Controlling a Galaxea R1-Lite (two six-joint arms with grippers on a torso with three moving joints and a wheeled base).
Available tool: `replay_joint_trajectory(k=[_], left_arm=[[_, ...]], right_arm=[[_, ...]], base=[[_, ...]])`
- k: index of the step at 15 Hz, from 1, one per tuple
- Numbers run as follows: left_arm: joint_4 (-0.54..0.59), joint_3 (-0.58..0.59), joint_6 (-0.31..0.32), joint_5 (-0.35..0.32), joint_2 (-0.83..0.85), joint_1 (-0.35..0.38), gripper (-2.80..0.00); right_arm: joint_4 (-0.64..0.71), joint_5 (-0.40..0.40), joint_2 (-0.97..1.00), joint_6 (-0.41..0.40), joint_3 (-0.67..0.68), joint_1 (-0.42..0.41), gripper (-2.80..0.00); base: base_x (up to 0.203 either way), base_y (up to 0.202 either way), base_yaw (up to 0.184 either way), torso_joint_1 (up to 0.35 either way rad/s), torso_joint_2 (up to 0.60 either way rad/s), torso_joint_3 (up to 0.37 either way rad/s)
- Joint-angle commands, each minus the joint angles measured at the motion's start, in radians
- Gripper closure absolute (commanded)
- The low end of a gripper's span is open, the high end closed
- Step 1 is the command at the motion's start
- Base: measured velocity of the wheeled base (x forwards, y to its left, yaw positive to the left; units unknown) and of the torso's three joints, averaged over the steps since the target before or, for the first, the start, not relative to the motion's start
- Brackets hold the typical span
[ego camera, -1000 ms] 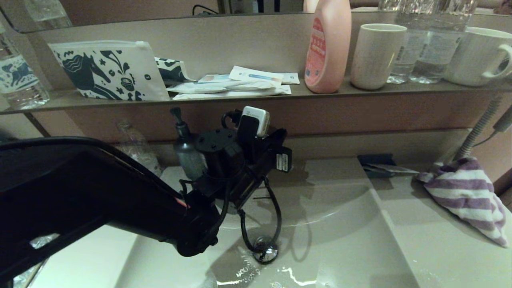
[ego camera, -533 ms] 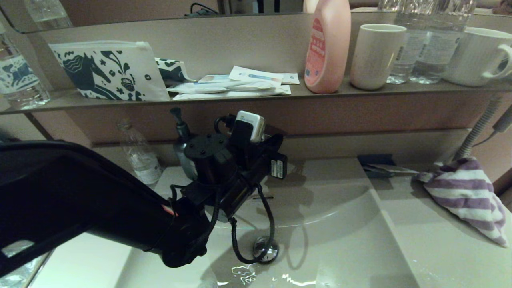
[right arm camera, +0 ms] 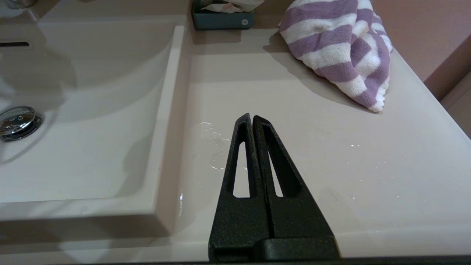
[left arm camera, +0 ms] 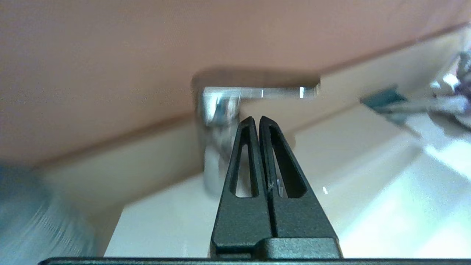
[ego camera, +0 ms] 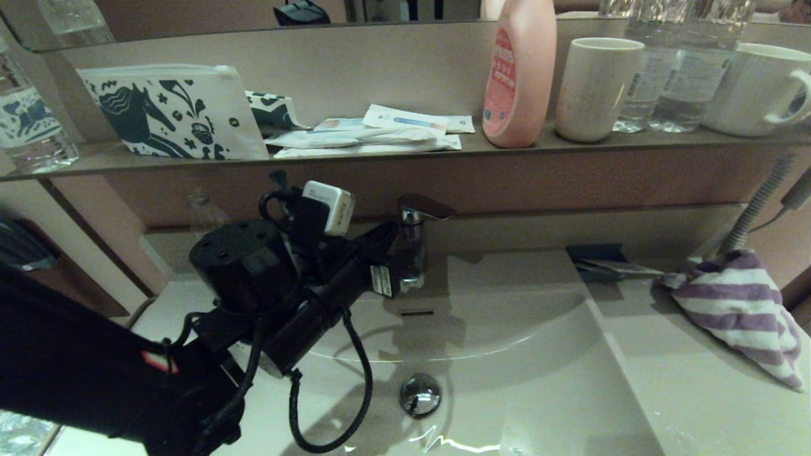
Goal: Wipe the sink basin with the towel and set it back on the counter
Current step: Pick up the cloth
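- Towel (right arm camera: 340,51): purple-and-white striped, bunched in a heap on the counter (right arm camera: 294,147), ahead of the right gripper's tips and well apart from them; no jaw touches it.
- Right gripper (right arm camera: 252,118): jaws pressed together, nothing between them, hovering over the counter beside the sink basin (right arm camera: 92,147).
- Just before the right tips, small water droplets (right arm camera: 209,147) lie on the counter surface.
- Beyond the towel, at the counter's back edge, a small blue-grey tray (right arm camera: 222,18) holds wrapped items.
- Left gripper (left arm camera: 255,119): jaws pressed together, empty, tips pointing at the chrome faucet (left arm camera: 220,110) and close in front of it; contact cannot be determined.
- In the head view, the left gripper (ego camera: 386,269) sits above the rear left part of the sink basin (ego camera: 538,354), level with the faucet (ego camera: 415,244).
- Below and in front of the left jaws: the slot overflow (ego camera: 417,313), then the round chrome drain plug (ego camera: 420,394). Water glints on the basin floor near the plug.
- Farther out, above the faucet, a shelf (ego camera: 633,142) carries a horse-print pouch (ego camera: 171,111), a pink bottle (ego camera: 519,76) and a cup (ego camera: 595,88).
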Motion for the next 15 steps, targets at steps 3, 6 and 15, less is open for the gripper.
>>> replay_joint_trajectory(k=[3,6,15], left_arm=[[-0.139,0.24,0.002,0.017,-0.153,0.001,0.0],[-0.16,0.381,0.002,0.028,-0.301,0.037,0.0],[-0.109,0.588,0.028,0.029,-0.687,0.226,0.0]], right_arm=[[0.0,0.0,0.0,0.0,0.0,0.0,0.0],[0.0,0.0,0.0,0.0,0.0,0.0,0.0],[0.0,0.0,0.0,0.0,0.0,0.0,0.0]], base=[[0.0,0.0,0.0,0.0,0.0,0.0],[0.0,0.0,0.0,0.0,0.0,0.0],[0.0,0.0,0.0,0.0,0.0,0.0]])
